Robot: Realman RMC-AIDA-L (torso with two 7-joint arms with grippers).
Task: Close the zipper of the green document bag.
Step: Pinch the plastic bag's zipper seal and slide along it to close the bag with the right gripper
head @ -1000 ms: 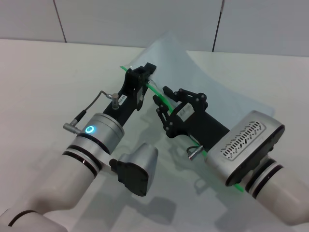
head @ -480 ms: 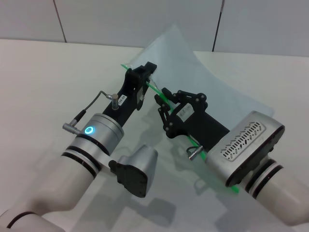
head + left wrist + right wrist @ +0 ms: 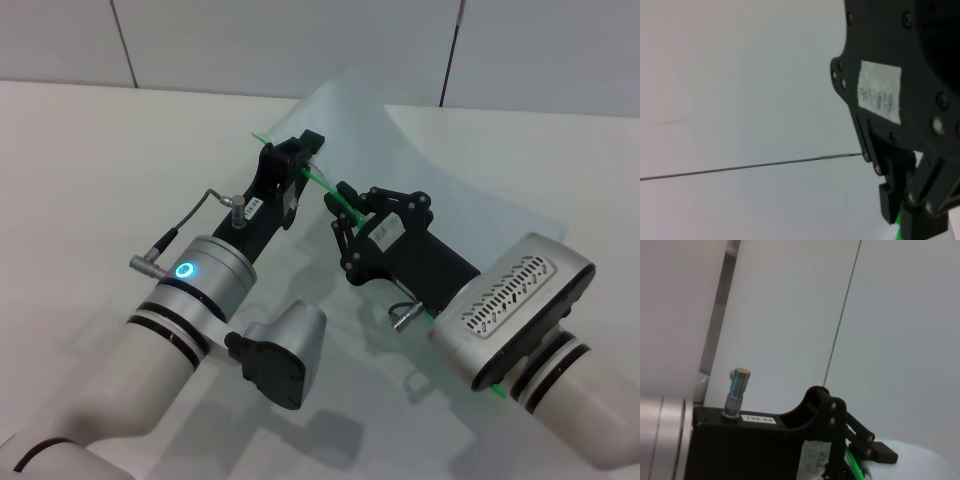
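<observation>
Head view: both black grippers pinch the thin bright green plastic zipper (image 3: 322, 184) of the floppy translucent pale document bag (image 3: 430, 180), left gripper (image 3: 303, 160) just beyond right gripper (image 3: 340, 205).

head high; wrists close, wallward

One pale document bag (image 3: 470, 190), one zipper (image 3: 322, 183), two end effectors (image 3: 303, 158) (image 3: 338, 212).

Even, bright overhead light; soft diffuse shadows fall on the white table (image 3: 90, 160) beneath both arms. Head view sharp, without glare. Both wrist views dimmer, slightly soft, near parts blurred.
</observation>
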